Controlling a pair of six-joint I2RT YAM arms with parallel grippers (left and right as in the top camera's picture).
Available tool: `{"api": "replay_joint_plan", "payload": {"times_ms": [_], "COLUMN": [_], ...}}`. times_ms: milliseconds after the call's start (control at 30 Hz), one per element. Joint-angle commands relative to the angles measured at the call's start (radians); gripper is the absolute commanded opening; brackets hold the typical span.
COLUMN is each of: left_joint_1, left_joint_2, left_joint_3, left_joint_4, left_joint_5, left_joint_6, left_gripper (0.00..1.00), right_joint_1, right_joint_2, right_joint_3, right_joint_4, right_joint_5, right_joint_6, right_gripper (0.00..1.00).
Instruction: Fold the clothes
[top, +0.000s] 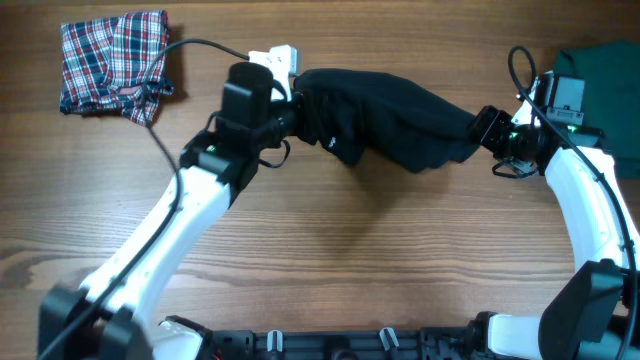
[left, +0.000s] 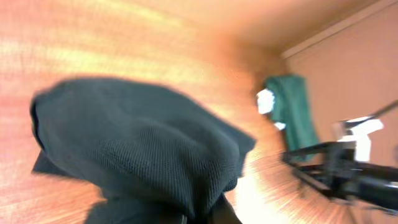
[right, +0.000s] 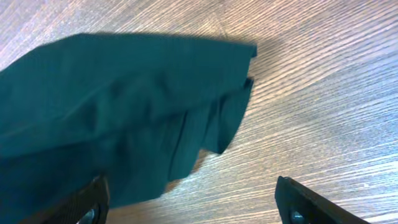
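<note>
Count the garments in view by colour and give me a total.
black garment: 1
plaid garment: 1
dark green garment: 1
Total: 3

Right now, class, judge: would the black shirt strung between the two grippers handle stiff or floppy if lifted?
Probably floppy: the black shirt sags and bunches between the left gripper and the right gripper. Likely light too: the left gripper's pinch seems enough to carry one end.

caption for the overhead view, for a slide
Bunched black shirt spans from the shut left gripper to the open right gripper; plaid garment far left, green garment far right.
</note>
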Motion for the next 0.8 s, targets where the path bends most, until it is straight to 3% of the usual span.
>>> {"api": "replay_joint_plan", "payload": {"times_ms": [0,267,533,767], "left_joint_1": [-0.001,-0.001,-0.001,-0.001], "left_joint_2": [-0.141,-0.219,-0.219,-0.219], "left_joint_3": [0.021,0.021,0.021,0.021], "left_joint_4": [-0.010,-0.042,-0.051,-0.057], "left_joint_5": [0.013,0.006,-0.030,-0.030], "left_joint_6": [0.046,0.047,0.047,0.047], "left_gripper": [0.04,0.04,0.05,0.05], "right_joint_1": [0.003,0.044,0.055,0.182], "right_joint_2": [0.015,0.016,0.016,0.016], "right_joint_3": [-0.015,-0.089,-0.299,-0.325], "right_joint_4": [-0.008,0.000,0.272,0.420], "right_joint_5": [-0.058,-0.278,-0.645,-0.664], "right_joint_6": [0.012,0.027,0.124,0.319], "right_gripper": [0.88,1.00,1.00,1.00]}}
